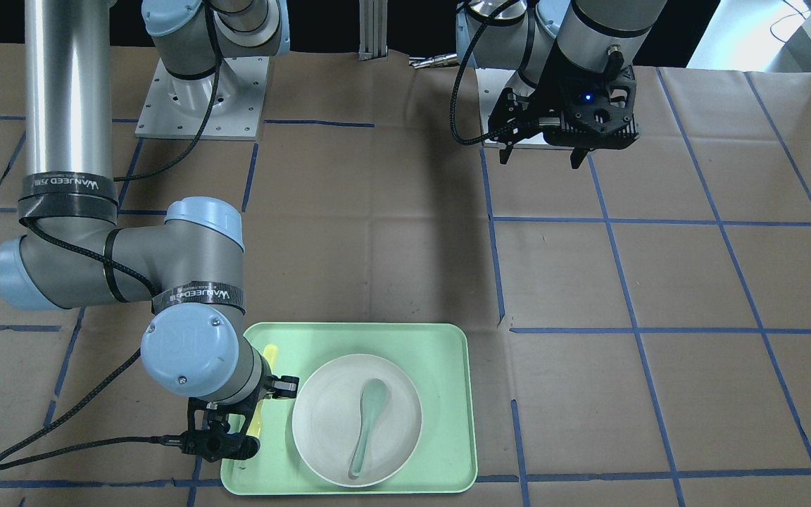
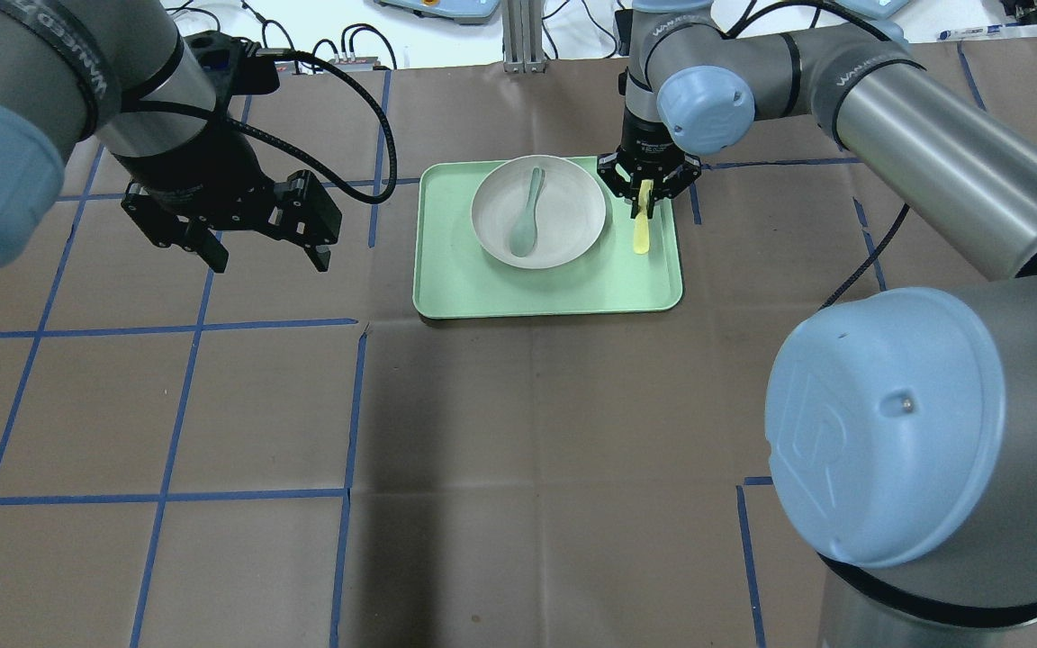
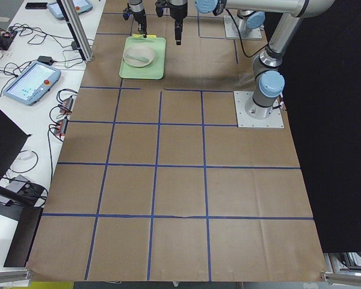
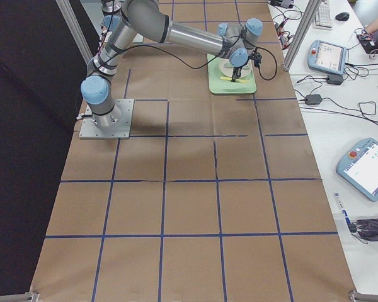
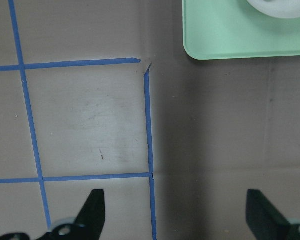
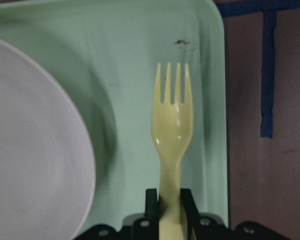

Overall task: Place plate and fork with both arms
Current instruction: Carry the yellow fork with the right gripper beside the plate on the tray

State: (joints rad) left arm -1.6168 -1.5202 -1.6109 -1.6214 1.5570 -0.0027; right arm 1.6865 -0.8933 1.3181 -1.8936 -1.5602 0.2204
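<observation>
While the black right claw [image 6: 169,200] pinches the slim pale-yellow plastic fork [image 6: 172,125] by its handle over the rectangular light-green tray [image 2: 482,292], just beside the round off-white plastic plate [image 2: 493,220], the left claw [image 2: 271,264] hangs spread, well apart.

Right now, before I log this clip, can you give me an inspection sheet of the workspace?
Surface: brown paper with a blue tape grid, flat.
Job's things: plate on the light-green tray; fork beside it over the tray, handle between the fingers of the right gripper.
Clutter: grey-green spoon lying in the plate.
Grippers: right gripper shut on the fork; left gripper open, empty, above bare paper off the tray.
Cables: black cable looping by the left gripper, clear of the tray.
Surroundings: teach pendants on the side bench.
</observation>
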